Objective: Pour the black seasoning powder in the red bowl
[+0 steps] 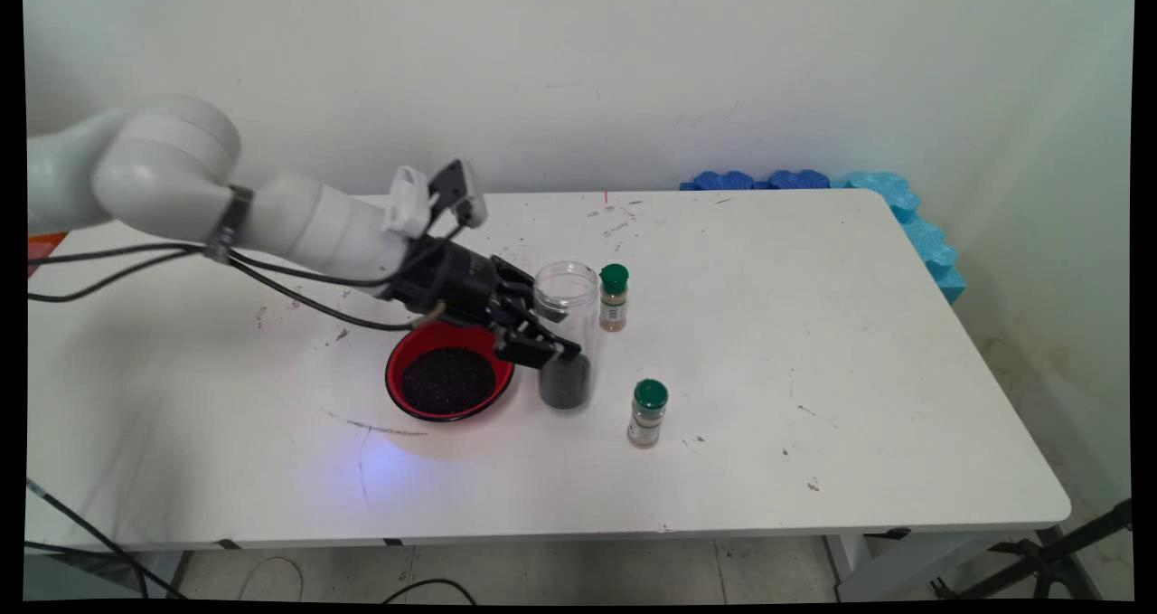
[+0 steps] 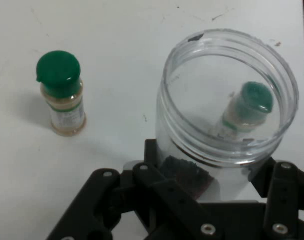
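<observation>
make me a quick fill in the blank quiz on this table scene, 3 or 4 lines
1. The black two-finger gripper is closed around the clear plastic ____, which holds dark grains at its bottom.
2. The red bowl beside it is filled with ____ grains.
3. Both small spice bottles have ____ caps.
4. The clear container has no ____ on top.

Missing words: jar; black; green; lid

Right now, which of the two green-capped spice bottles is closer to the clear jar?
The far spice bottle, standing just beside the clear jar near its rim. The near spice bottle stands apart, toward the table's front edge. The gripper clasps the jar.
</observation>
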`<action>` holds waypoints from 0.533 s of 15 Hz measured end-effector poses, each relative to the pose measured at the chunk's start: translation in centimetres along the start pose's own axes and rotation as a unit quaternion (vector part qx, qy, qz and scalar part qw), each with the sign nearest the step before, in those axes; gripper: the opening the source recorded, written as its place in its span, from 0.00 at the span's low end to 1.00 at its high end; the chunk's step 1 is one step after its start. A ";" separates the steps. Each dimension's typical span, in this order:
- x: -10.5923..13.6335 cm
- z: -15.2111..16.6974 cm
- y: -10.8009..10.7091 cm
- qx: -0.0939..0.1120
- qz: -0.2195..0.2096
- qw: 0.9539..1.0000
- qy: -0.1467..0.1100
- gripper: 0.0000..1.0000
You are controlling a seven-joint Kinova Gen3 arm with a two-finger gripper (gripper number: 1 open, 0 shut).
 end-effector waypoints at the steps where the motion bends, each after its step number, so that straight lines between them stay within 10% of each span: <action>1: 0.3 -1.0 0.1 -0.001 0.000 1.000 -0.002 0.00; 8: 2.3 -7.6 0.5 0.003 -0.007 1.000 -0.009 0.00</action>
